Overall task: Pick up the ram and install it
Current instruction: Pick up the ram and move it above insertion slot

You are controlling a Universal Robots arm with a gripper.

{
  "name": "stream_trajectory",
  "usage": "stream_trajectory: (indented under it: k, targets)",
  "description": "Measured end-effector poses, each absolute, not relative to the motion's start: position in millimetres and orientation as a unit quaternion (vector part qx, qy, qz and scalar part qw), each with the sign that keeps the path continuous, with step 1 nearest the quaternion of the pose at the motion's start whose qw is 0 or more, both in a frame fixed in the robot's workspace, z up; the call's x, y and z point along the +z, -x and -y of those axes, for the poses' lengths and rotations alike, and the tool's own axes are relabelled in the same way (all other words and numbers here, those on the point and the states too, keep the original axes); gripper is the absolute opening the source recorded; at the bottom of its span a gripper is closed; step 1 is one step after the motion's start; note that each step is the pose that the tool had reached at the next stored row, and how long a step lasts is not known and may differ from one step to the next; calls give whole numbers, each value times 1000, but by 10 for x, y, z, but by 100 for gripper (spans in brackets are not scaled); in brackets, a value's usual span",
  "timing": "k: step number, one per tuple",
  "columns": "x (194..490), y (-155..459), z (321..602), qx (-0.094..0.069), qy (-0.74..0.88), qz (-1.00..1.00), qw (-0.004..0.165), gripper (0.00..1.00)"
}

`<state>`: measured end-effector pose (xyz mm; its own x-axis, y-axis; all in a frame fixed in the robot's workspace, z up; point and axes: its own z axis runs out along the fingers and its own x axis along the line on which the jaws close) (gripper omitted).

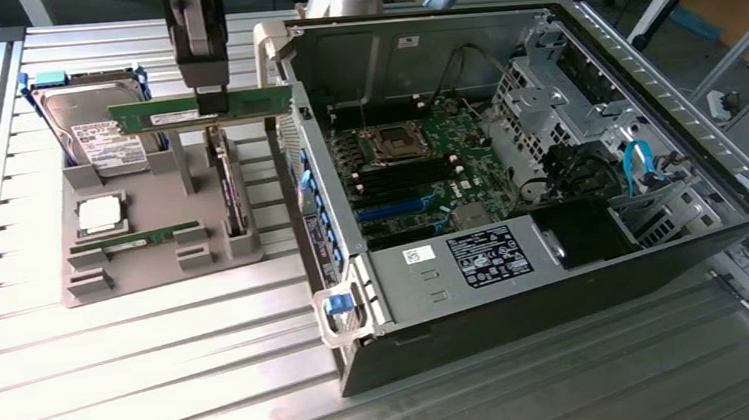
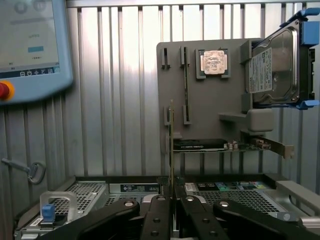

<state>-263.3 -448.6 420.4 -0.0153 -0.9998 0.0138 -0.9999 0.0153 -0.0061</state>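
ram: the long, narrow green circuit-board ram [image 1: 153,115] with a pale label hangs in the upper left of the exterior view, standing on edge and clear above the tray. In the wrist view the ram [image 2: 171,130] shows edge-on as a thin strip.
claw: the black two-fingered claw [image 1: 213,102] reaches down from the top edge of the exterior view. It is pressed together on the ram's upper edge at about mid-length. In the wrist view the claw [image 2: 171,196] has one finger on each face of the board.
long axis: it runs across the exterior view from left to right, rising slightly toward the right.
slots: the black and blue memory slots [image 1: 406,179] on the green motherboard [image 1: 477,147] lie right of the ram and lower in the frame. They look roughly parallel to the ram.
case: the open dark metal tower case [image 1: 645,249] lies on its side. Its pale near wall [image 1: 285,52] stands between the ram and the slots, and the ram's right end overlaps that wall in the picture. I cannot tell whether the two touch.
tray: the grey moulded parts tray [image 1: 146,203] sits below the ram. It holds a second green stick [image 1: 136,239], a square silver processor [image 1: 101,213], a silver hard drive [image 1: 95,132] and an upright expansion card [image 1: 225,182].
worktop: the ribbed metal worktop [image 1: 156,327] carries the tray and the case.
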Motion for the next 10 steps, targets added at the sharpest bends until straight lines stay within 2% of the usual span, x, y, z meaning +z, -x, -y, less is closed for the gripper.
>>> stream_trajectory:
  k: [10]
  targets:
    - [4204,2559,4486,7,-702,712,3,13]
